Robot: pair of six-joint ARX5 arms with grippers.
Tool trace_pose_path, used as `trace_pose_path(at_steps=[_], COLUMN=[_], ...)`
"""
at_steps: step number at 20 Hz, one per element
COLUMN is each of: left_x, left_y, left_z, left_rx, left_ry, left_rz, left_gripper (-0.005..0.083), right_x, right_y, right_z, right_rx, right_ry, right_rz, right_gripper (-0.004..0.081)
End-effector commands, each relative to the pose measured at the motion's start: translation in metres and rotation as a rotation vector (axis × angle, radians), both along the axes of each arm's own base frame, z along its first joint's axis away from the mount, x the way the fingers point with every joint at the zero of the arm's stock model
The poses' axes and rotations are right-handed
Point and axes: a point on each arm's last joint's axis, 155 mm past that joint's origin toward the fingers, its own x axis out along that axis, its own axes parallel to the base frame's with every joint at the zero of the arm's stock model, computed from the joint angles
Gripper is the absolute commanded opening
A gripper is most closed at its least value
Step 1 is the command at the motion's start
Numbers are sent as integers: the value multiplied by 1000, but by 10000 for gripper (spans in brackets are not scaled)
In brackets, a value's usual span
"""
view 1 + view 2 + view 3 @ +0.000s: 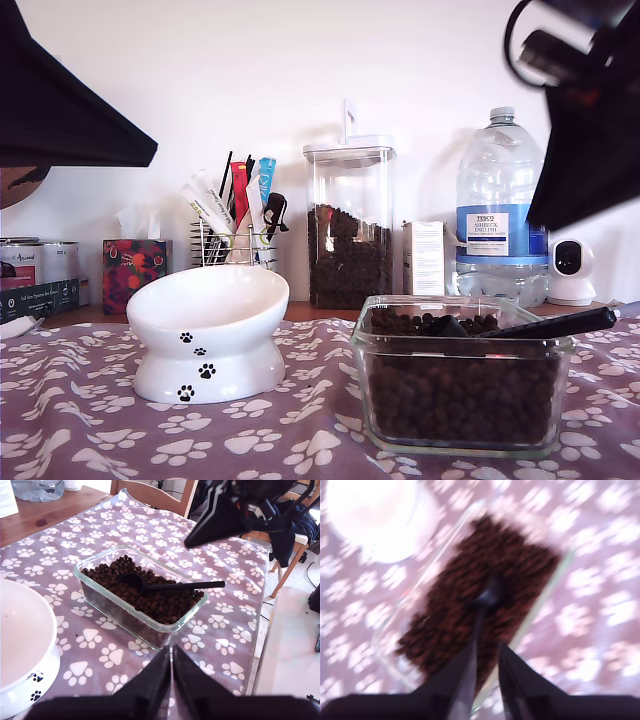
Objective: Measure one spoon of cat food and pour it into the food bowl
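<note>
1. resting in the clear glass container (462,375), the spoon (548,324) is a slim black scoop: its small round cup is sunk among the kibble and its long straight handle slants out over the container's rim toward the exterior view's right.
2. the cat food (145,592) is a heap of small round dark brown pellets filling the container nearly to its rim.
3. the food bowl (208,335) is glossy white with a slanted rim, a wide pedestal base and black paw prints; it stands empty on the paw-print tablecloth (80,420), just beside the container, at the exterior view's left.
4. my first gripper (172,672) hangs above the tablecloth, apart from the container, its jaws pressed together on nothing.
5. my second gripper (485,672) hovers over the container with its jaws slightly parted either side of the spoon's handle; that view is blurred, so i cannot tell whether they touch it.
6. behind stands a tall canister (349,228) of kibble.
</note>
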Motion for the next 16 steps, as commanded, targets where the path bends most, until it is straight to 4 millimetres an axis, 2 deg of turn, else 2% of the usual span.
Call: trace_pose_path(at_steps=[1,5,7,8,12,16], left_x=[0,0,0,0,2,4], left_y=[-1,-1,-1,-1,0,1], left_z=[0,0,0,0,0,-1], left_rx=[-3,-3,-3,-3,0,5], left_ry=[0,-1,-1,-1,-3,-8], left_rz=[-2,-2,-2,-2,6,23], left_gripper=[-19,-19,-19,-19,-19,-19], right_x=[2,1,0,-2,-12,-23], right_y=[-7,-28,-32,-33,-41,-39], right_z=[34,90,106,108,97,77], right_rx=[27,74,112,130,117,90], right_ry=[-136,-358,-439,-466,-524,-516], right_rz=[-25,-97,-115,-117,-129,-111], right_gripper=[-12,-12,-12,-12,-12,-12])
